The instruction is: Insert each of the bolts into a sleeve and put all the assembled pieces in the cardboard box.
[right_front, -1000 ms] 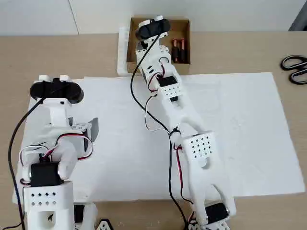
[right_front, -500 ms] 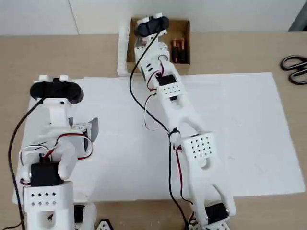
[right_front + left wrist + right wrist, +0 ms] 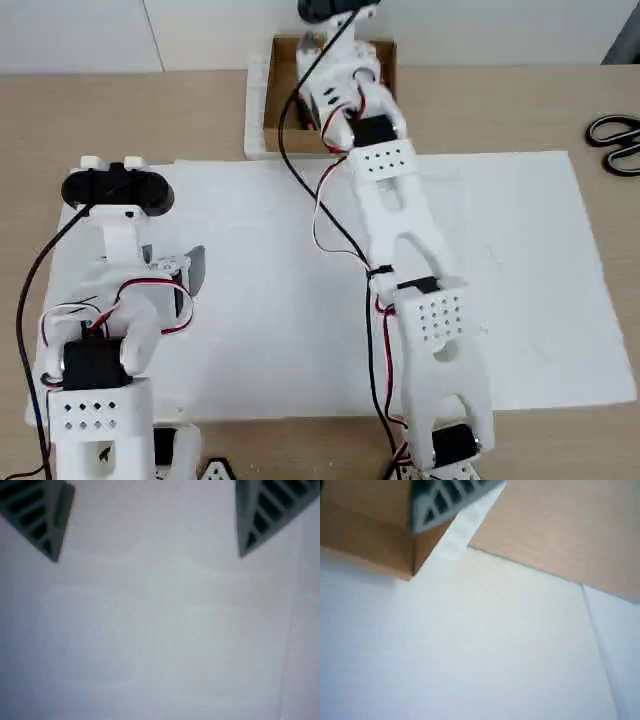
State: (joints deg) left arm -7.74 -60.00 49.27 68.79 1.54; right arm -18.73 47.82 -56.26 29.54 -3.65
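The cardboard box (image 3: 279, 60) stands at the table's far edge, and my right arm (image 3: 385, 165) stretches over it and hides its inside. In the right wrist view a corner of the cardboard box (image 3: 370, 535) lies just under my right gripper (image 3: 455, 502). My left gripper (image 3: 147, 555) hangs open over bare white paper (image 3: 160, 630) with nothing between its fingers. In the high view the left gripper (image 3: 172, 265) sits at the sheet's left side, far from the box. I see no bolt or sleeve anywhere.
A large white paper sheet (image 3: 500, 250) covers the middle of the table. A white plastic piece (image 3: 257, 100) lies against the box's left wall. Scissors (image 3: 615, 140) rest at the far right edge.
My right arm has swung right and farther back over the box, covering the dark assembled pieces that showed inside it. The left arm has not moved.
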